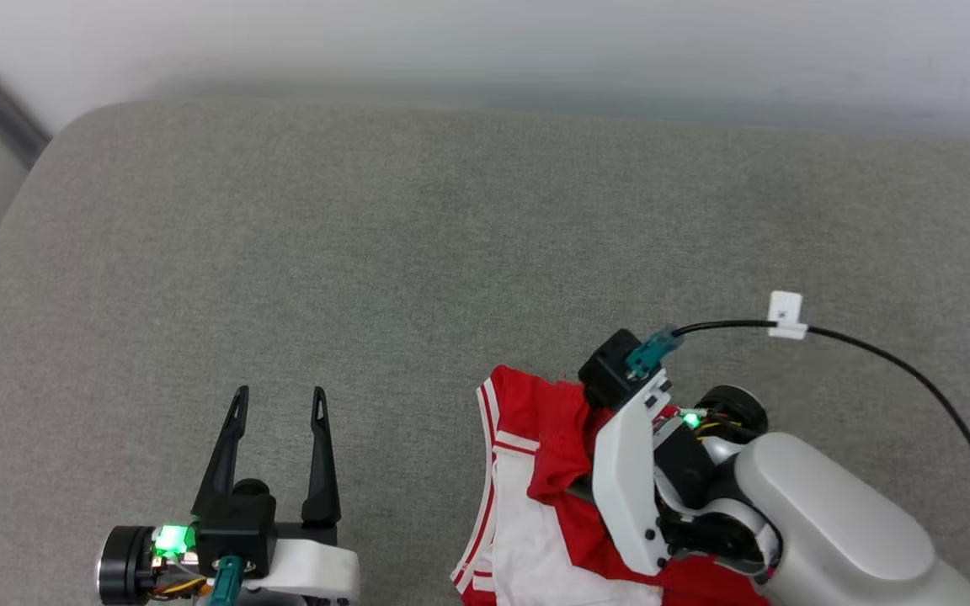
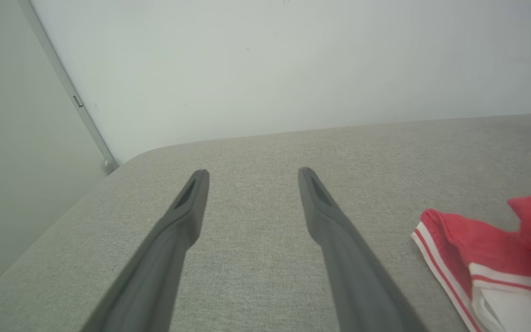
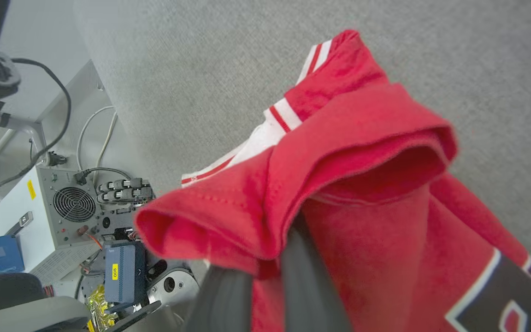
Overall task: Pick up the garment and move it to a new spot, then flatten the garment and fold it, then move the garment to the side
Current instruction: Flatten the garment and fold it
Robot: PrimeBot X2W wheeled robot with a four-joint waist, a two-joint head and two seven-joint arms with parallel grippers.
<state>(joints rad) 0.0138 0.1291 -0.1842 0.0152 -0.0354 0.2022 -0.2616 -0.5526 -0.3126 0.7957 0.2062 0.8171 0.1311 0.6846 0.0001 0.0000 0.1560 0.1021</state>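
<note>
At the lower left of the head view, the left gripper (image 1: 279, 396) is held well above the grey padded surface (image 1: 418, 252). Its 2 dark fingers point away from the robot and are spread wide with nothing between them. In the left wrist view the bare grey cloth shows in the gap, with the pale wall (image 2: 293, 60) beyond.

To the right, well apart from that gripper, the garment (image 1: 552, 421) lies bunched at the near edge of the surface. It is red, with a white panel and red-and-white striped trim along its left border.

Further right, the right arm's pale forearm (image 1: 839, 530) comes in from the lower right corner. Its wrist is bent so that the right gripper (image 1: 573, 490) reaches leftward into the cloth. The right wrist view shows both fingers pressed close together and pinching a raised red fold, which drapes over their tips. Part of the black, white-outlined lettering (image 3: 514, 299) shows beside them. A black cable (image 1: 889, 358) with a white tag arcs from the wrist to the right edge.
</note>
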